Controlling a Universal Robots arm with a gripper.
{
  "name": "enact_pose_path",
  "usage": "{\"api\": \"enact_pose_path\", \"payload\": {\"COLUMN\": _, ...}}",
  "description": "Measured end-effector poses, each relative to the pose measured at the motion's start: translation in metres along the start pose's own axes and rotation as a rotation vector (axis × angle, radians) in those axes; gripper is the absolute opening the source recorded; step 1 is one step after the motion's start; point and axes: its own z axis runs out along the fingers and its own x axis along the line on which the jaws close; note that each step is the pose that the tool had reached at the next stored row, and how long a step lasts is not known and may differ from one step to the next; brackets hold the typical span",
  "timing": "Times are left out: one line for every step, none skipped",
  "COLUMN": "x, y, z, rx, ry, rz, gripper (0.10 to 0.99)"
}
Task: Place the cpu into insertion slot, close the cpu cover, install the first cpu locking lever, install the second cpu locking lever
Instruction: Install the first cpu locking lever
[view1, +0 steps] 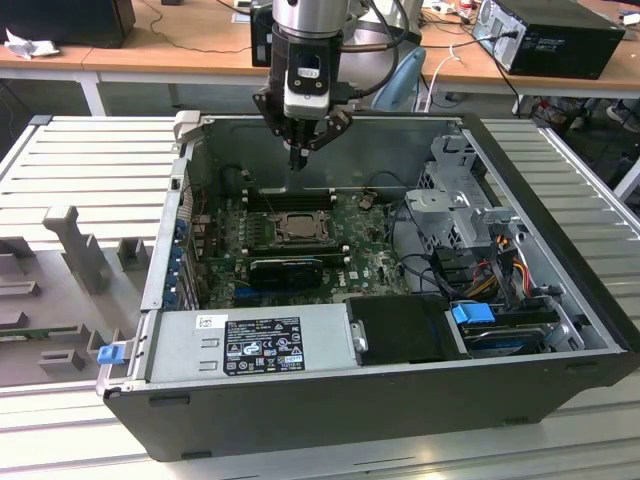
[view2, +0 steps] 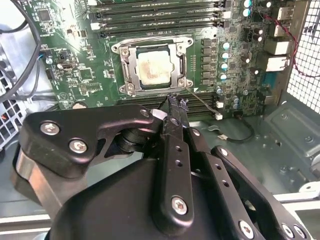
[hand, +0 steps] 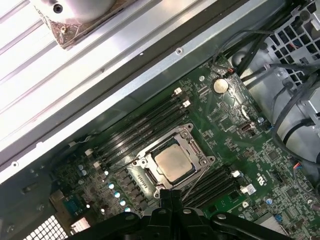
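**Cpu being shown seated in the insertion slot, gripper closed and empty**

The gripper is being held over the open computer case, close to the case's far wall in the exterior view. Its fingers are being pressed together, and nothing is being carried between them. In both wrist views the fingertips are being seen above a bank of long black memory slots. This bank is lying just beside the insertion slot, and the fingertips are being kept apart from the cpu.

The cpu is being shown lying flat inside the insertion slot, pale metal top upward, near the middle of the green motherboard. The cpu cover is being seen lowered flat around it, with the chip showing through the square window. A thin metal lever is being seen slanting out from one corner of the slot, across the memory slots and toward the gripper. Whether it is latched cannot be told.

Along the case's near edge in the exterior view, a grey power supply is being seen. At the case's edge on the exterior view's right, a drive cage with cables is being shown. The case is being carried on a slatted metal table.
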Motion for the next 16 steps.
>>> {"api": "enact_pose_path", "payload": {"x": 0.0000, "y": 0.0000, "z": 0.0000, "rx": 0.000, "ry": 0.0000, "rz": -0.005, "gripper": 0.106}}
{"api": "enact_pose_path", "payload": {"x": 0.0000, "y": 0.0000, "z": 0.0000, "rx": 0.000, "ry": 0.0000, "rz": -0.012, "gripper": 0.106}}
{"api": "enact_pose_path", "payload": {"x": 0.0000, "y": 0.0000, "z": 0.0000, "rx": 0.001, "ry": -0.0001, "rz": -0.021, "gripper": 0.106}}
{"api": "enact_pose_path", "payload": {"x": 0.0000, "y": 0.0000, "z": 0.0000, "rx": 0.001, "ry": -0.0001, "rz": -0.027, "gripper": 0.106}}
{"api": "enact_pose_path", "payload": {"x": 0.0000, "y": 0.0000, "z": 0.0000, "rx": 0.001, "ry": -0.0001, "rz": -0.036, "gripper": 0.106}}
{"api": "enact_pose_path", "payload": {"x": 0.0000, "y": 0.0000, "z": 0.0000, "rx": 0.002, "ry": -0.0002, "rz": -0.045, "gripper": 0.106}}
{"api": "enact_pose_path", "payload": {"x": 0.0000, "y": 0.0000, "z": 0.0000, "rx": 0.002, "ry": -0.0001, "rz": -0.052, "gripper": 0.106}}
{"api": "enact_pose_path", "payload": {"x": 0.0000, "y": 0.0000, "z": 0.0000, "rx": 0.002, "ry": -0.0002, "rz": -0.067, "gripper": 0.106}}
{"api": "enact_pose_path", "payload": {"x": 0.0000, "y": 0.0000, "z": 0.0000, "rx": 0.003, "ry": -0.0003, "rz": -0.080, "gripper": 0.106}}
{"api": "enact_pose_path", "payload": {"x": 0.0000, "y": 0.0000, "z": 0.0000, "rx": 0.003, "ry": -0.0003, "rz": -0.095, "gripper": 0.106}}
{"api": "enact_pose_path", "payload": {"x": 0.0000, "y": 0.0000, "z": 0.0000, "rx": 0.004, "ry": -0.0003, "rz": -0.102, "gripper": 0.106}}
{"api": "enact_pose_path", "payload": {"x": 0.0000, "y": 0.0000, "z": 0.0000, "rx": 0.004, "ry": -0.0003, "rz": -0.108, "gripper": 0.106}}
{"api": "enact_pose_path", "payload": {"x": 0.0000, "y": 0.0000, "z": 0.0000, "rx": 0.004, "ry": -0.0003, "rz": -0.117, "gripper": 0.106}}
{"api": "enact_pose_path", "payload": {"x": 0.0000, "y": 0.0000, "z": 0.0000, "rx": 0.004, "ry": -0.0003, "rz": -0.123, "gripper": 0.106}}
{"api": "enact_pose_path", "payload": {"x": 0.0000, "y": 0.0000, "z": 0.0000, "rx": 0.005, "ry": -0.0004, "rz": -0.130, "gripper": 0.106}}
{"api": "enact_pose_path", "payload": {"x": 0.0000, "y": 0.0000, "z": 0.0000, "rx": 0.005, "ry": -0.0004, "rz": -0.138, "gripper": 0.106}}
